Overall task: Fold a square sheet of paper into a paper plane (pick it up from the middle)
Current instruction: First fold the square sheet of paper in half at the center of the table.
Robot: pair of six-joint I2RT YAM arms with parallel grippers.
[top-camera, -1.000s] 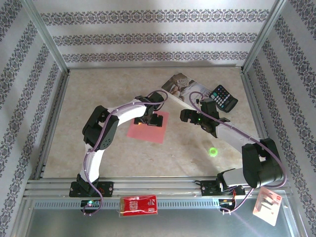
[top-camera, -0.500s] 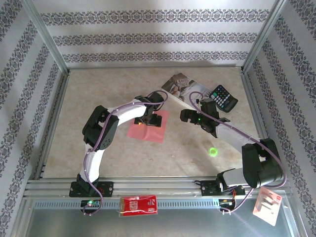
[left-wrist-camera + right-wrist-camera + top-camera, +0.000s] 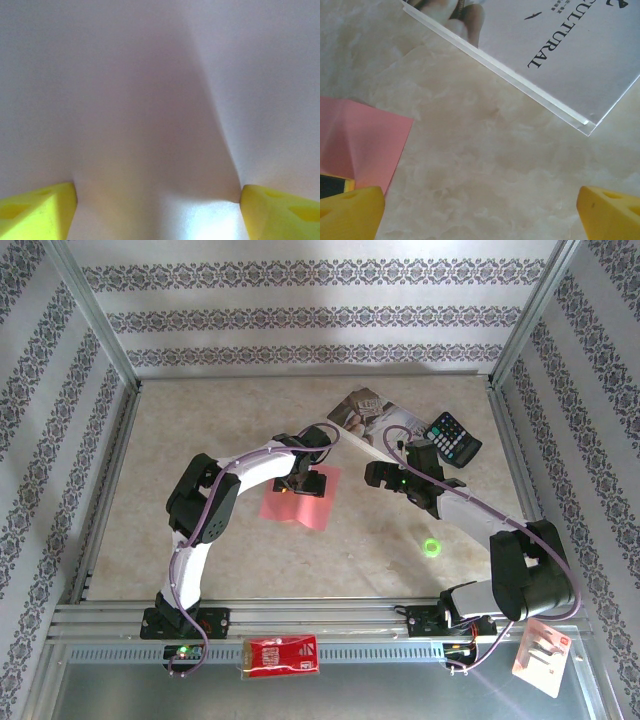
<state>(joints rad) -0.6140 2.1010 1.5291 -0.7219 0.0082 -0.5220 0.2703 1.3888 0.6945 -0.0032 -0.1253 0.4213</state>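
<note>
The pink-red square sheet of paper (image 3: 300, 510) lies on the marble table, left of centre. My left gripper (image 3: 303, 483) presses down on its middle. In the left wrist view the paper (image 3: 150, 100) looks pale and bulges up in a soft ridge between my yellow fingertips (image 3: 40, 210), which stand well apart: open. My right gripper (image 3: 372, 475) hovers open over bare table to the right of the sheet. The right wrist view has the sheet's creased corner (image 3: 360, 145) at its left edge, beside my left fingertip (image 3: 350, 212). No folded plane is in view.
A paperback book (image 3: 365, 415) lies at the back, its corner (image 3: 545, 45) just beyond my right gripper. A black calculator (image 3: 453, 438) sits to its right. A green spot (image 3: 432, 547) glows on the table. A red packet (image 3: 282, 655) rests on the front rail.
The sheet looks narrower from above and has buckled under my left gripper as its fingers draw inward. The right arm has not moved.
</note>
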